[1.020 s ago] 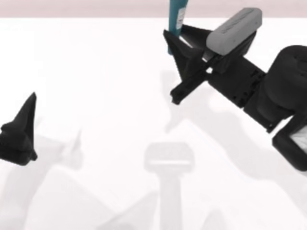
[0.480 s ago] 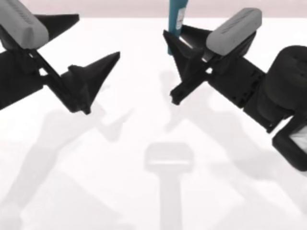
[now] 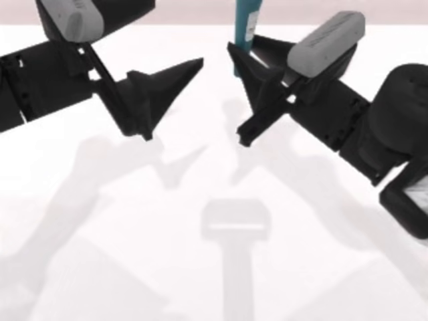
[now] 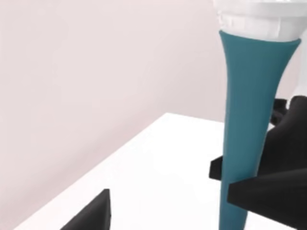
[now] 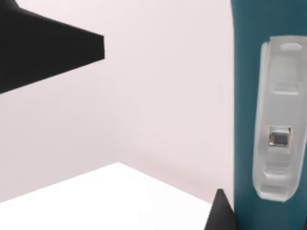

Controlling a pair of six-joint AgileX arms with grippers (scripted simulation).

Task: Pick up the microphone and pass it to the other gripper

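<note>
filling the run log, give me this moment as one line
right gripper: shut on microphone, held upright | left gripper: open, beside microphone, apart | handover: not yet

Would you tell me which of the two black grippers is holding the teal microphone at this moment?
The right gripper, at the top view's upper right, grips the microphone by its teal handle. The left gripper, at upper left, is open, empty and apart from it.

Open gap betw. left gripper [image 3: 175, 85] and microphone [image 3: 247, 27] near table [image 3: 200, 254] far edge; nothing in it. Right gripper [image 3: 246, 93] clamps the mic and blocks its right side. Table centre and front are bare.
</note>
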